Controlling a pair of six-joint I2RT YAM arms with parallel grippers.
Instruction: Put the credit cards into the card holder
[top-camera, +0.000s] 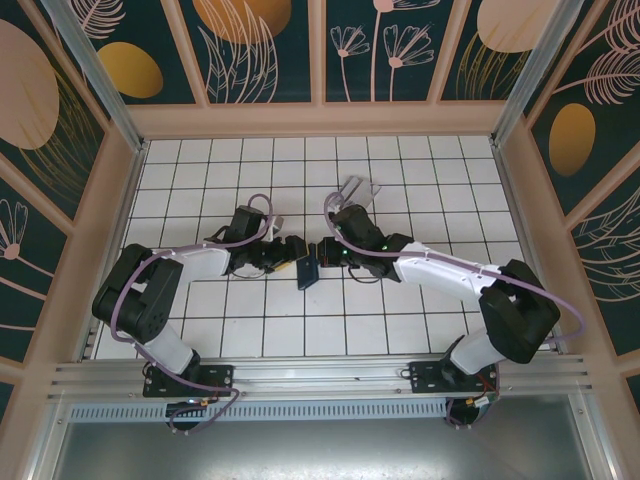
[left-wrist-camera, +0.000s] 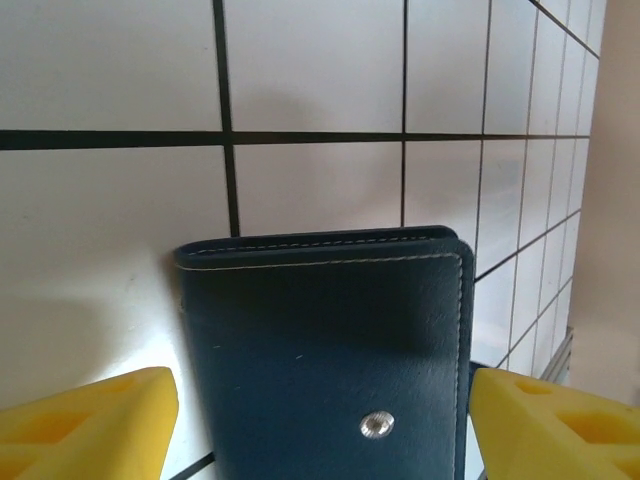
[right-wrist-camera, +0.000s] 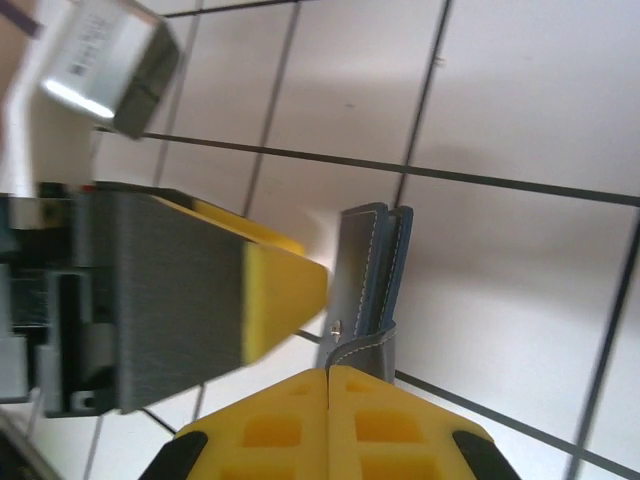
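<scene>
Dark blue wallet (left-wrist-camera: 320, 330) we see upright mid table (top-camera: 420, 330), left gripper (left-wrist-camera: 322, 390) jaws open around its side edges, right gripper (right-wrist-camera: 328, 385) jaws closed together beside it, clear card holder (top-camera: 360, 188) nearer the far edge

The 2 white arms (top-camera: 440, 268) have black joints, lilac cables (top-camera: 190, 251) and yellow pincer fingers (left-wrist-camera: 80, 420).
</scene>
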